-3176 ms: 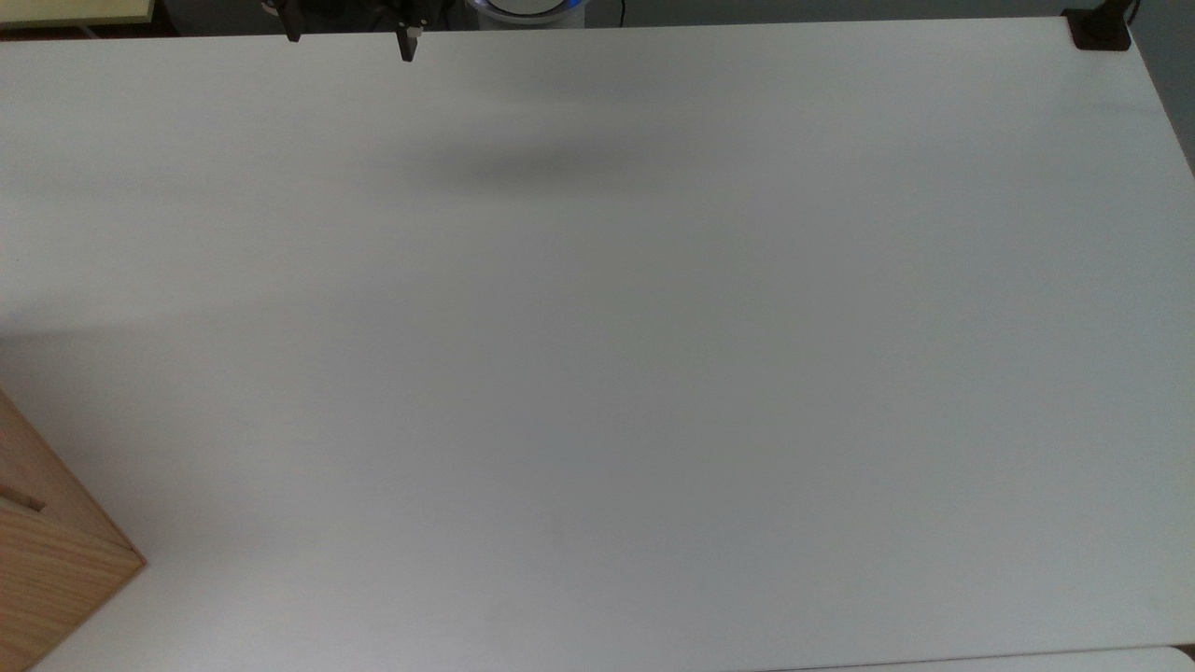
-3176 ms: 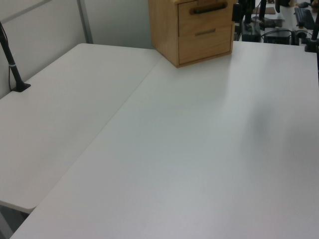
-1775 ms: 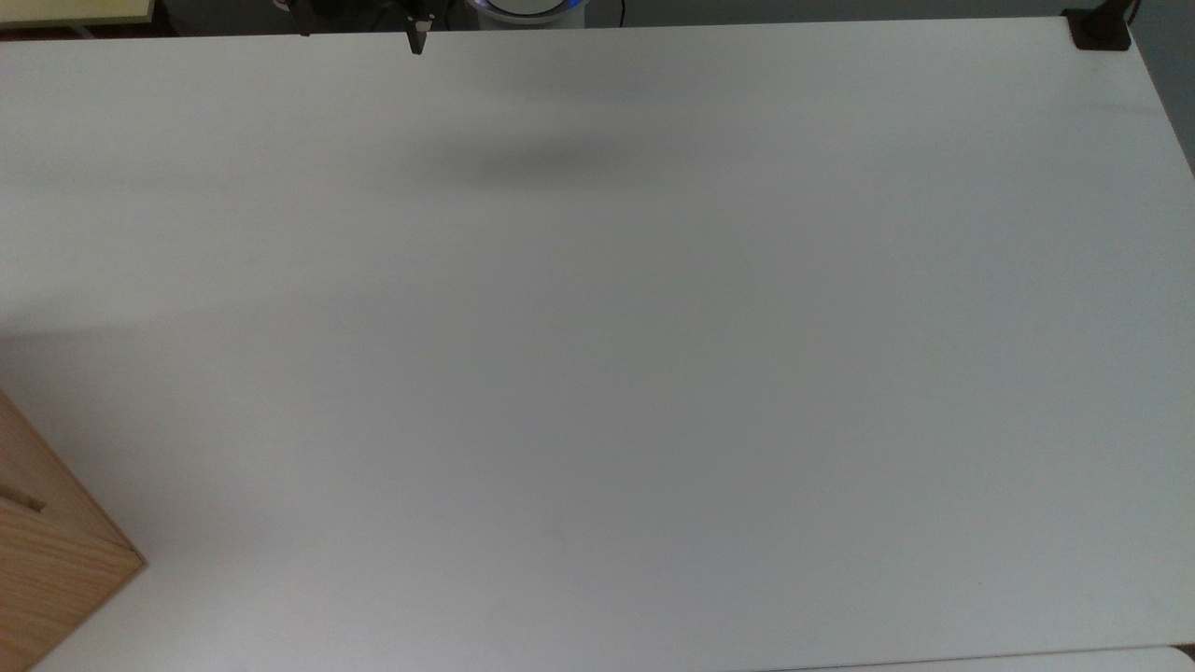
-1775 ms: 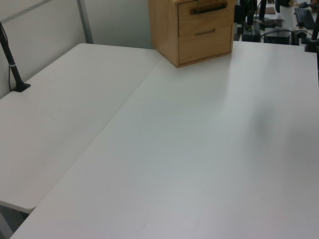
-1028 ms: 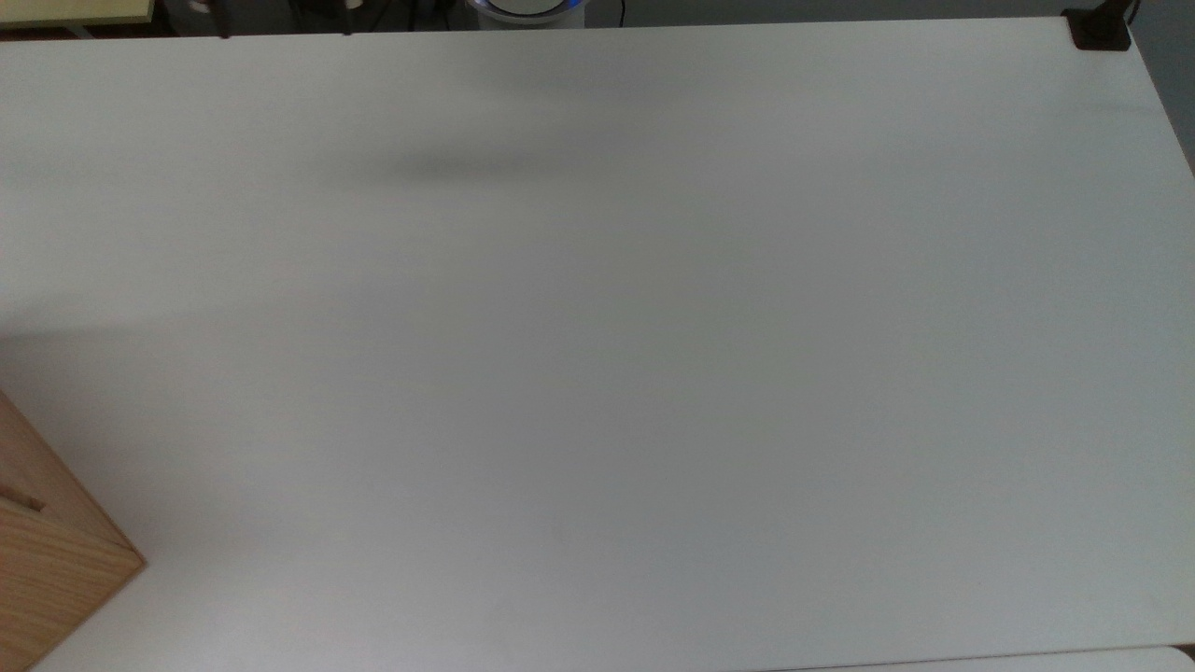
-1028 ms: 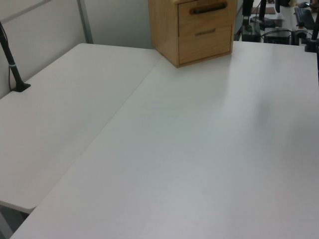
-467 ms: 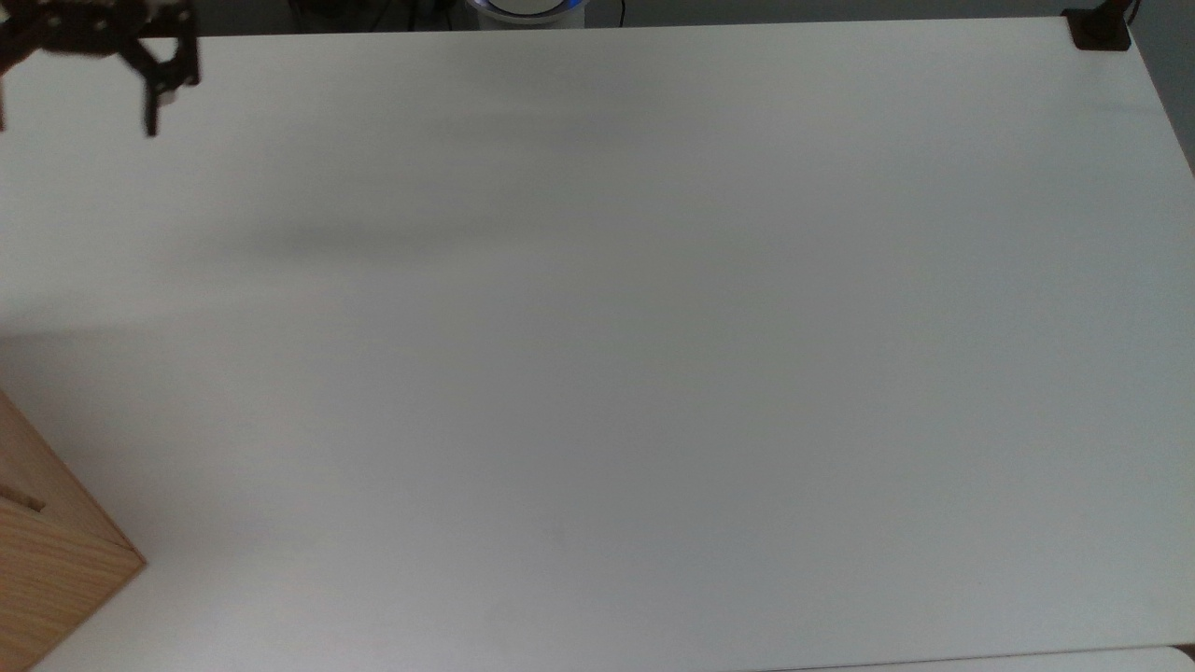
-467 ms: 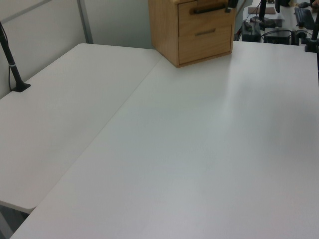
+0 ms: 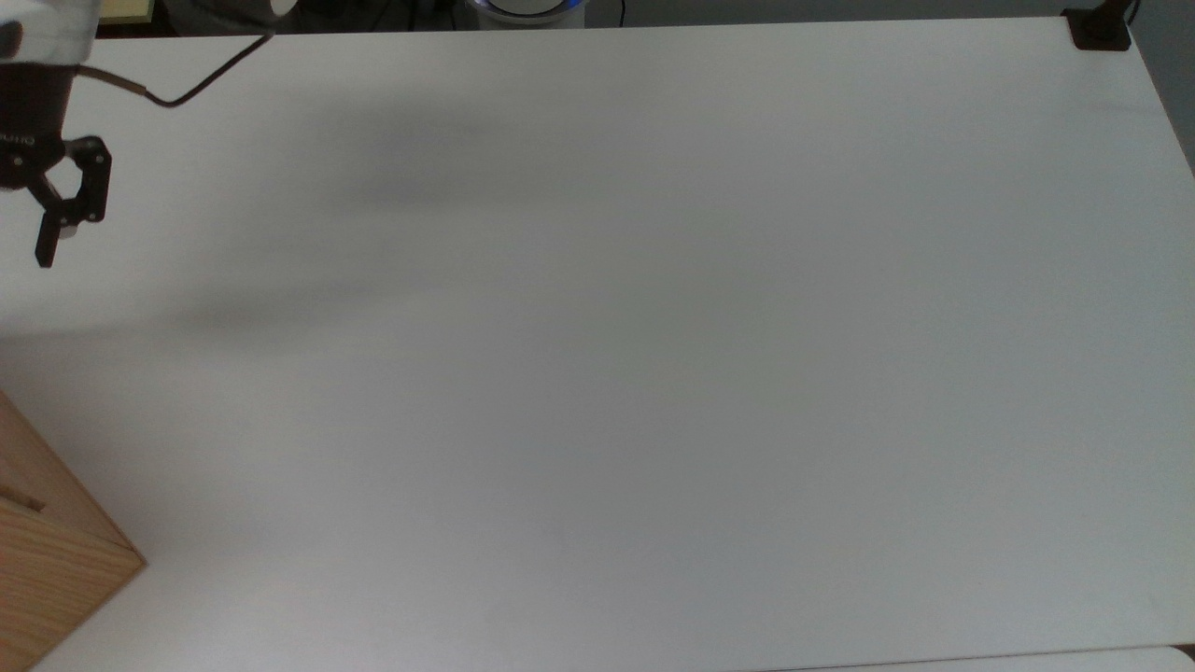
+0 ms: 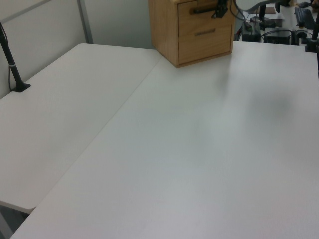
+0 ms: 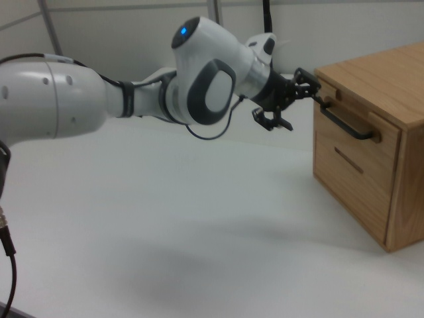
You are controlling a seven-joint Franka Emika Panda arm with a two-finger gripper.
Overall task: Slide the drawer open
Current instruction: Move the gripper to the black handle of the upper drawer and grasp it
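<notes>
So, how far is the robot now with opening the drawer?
Done: in the right view the gripper, fingers spread, is close to the black handle of the top drawer.
In hand: closing the small gap to that handle.
Left: gripping and pulling; the drawer front sits flush in the cabinet, so no sliding yet.

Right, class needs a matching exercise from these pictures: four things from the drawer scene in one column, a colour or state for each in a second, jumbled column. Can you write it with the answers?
Column 1
1. drawer
2. gripper
3. table
4. handle

Column 2
A. white surface
B. black bar
C. shut, flush in the wooden cabinet
D. open, beside the handle's end

Pairs: 1-C, 2-D, 3-A, 4-B
</notes>
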